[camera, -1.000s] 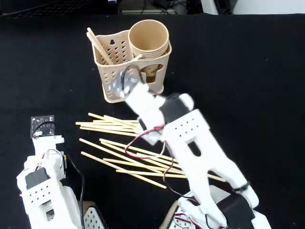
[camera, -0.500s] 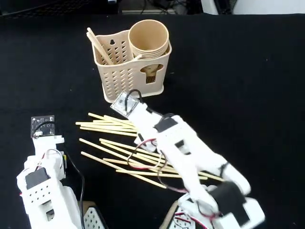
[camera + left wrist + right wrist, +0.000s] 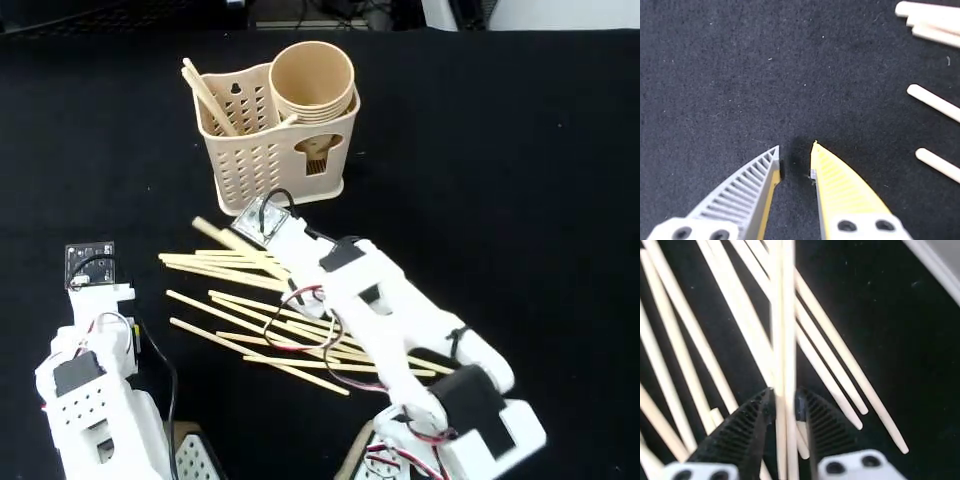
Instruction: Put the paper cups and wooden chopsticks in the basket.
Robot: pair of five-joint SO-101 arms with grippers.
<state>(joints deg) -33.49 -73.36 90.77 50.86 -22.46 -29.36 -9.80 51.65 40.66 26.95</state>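
Black cloth-covered table (image 3: 540, 160).

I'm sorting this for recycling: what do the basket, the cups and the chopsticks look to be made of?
The basket looks like moulded plastic: beige, matte, walls pierced by regular slots. The cups seem to be paper: tan, matte, thin rolled rims, nested. The chopsticks are probably bare wood: pale, dull, rounded ends; no grain is visible.

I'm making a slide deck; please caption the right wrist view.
Right tool grips chopsticks, with more chopsticks scattered on the black table below.
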